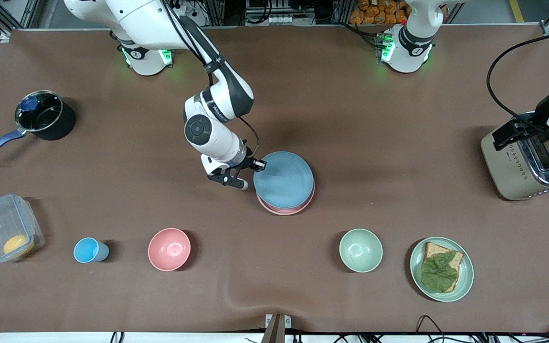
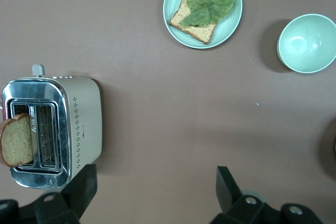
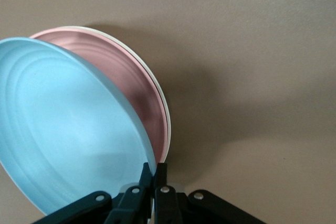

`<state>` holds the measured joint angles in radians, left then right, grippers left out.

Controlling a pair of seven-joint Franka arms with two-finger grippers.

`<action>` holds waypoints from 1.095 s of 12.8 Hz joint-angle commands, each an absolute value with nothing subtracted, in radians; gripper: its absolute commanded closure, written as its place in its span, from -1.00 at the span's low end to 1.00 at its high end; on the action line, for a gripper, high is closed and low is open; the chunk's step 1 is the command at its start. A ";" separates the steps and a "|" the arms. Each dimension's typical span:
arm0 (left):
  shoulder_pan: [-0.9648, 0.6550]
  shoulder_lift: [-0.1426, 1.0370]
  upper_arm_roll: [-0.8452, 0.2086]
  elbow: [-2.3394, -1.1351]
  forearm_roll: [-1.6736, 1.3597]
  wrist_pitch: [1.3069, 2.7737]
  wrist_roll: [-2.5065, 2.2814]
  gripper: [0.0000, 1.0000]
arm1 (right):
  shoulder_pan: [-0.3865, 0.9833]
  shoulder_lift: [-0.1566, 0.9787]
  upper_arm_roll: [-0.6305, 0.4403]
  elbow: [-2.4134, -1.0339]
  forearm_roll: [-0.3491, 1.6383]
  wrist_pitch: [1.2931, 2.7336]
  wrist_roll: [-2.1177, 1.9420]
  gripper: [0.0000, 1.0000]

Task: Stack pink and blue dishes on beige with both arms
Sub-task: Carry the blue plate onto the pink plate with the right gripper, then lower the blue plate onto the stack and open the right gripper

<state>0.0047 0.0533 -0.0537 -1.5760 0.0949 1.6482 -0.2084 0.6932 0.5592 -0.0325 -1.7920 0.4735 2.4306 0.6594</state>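
Observation:
My right gripper [image 1: 257, 165] [image 3: 154, 169] is shut on the rim of the light blue plate [image 1: 284, 180] [image 3: 63, 129]. That plate is tilted, its held edge raised, over the pale pink plate [image 1: 288, 209] [image 3: 134, 93] at mid-table. Under the pink plate only a thin rim of the cream-beige plate [image 3: 167, 124] shows; in the front view it is hidden. My left gripper [image 2: 156, 182] hangs open and empty over bare table beside the toaster [image 2: 52, 129], at the left arm's end.
The toaster [image 1: 522, 162] holds a bread slice. Nearer the front camera stand a green plate with bread and leaf [image 1: 462, 281], a green bowl [image 1: 360, 250], a pink bowl [image 1: 169, 249], a blue cup [image 1: 91, 250] and a clear container [image 1: 7, 227]. A black pot [image 1: 45, 114] sits at the right arm's end.

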 commanded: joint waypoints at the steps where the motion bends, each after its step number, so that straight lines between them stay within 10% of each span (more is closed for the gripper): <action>1: -0.034 0.038 0.005 -1.592 0.055 1.643 -0.179 -1.00 | 0.722 0.575 -0.048 -1.778 0.446 2.448 0.707 1.00; 12: -0.048 0.060 -0.015 -1.592 -0.034 1.663 -0.170 -1.00 | 0.709 0.612 -0.051 -1.727 0.407 2.457 0.704 1.00; 14: -0.048 0.057 -0.018 -1.595 -0.034 1.649 -0.169 -1.00 | 0.689 0.601 -0.051 -1.727 0.399 2.442 0.706 -0.51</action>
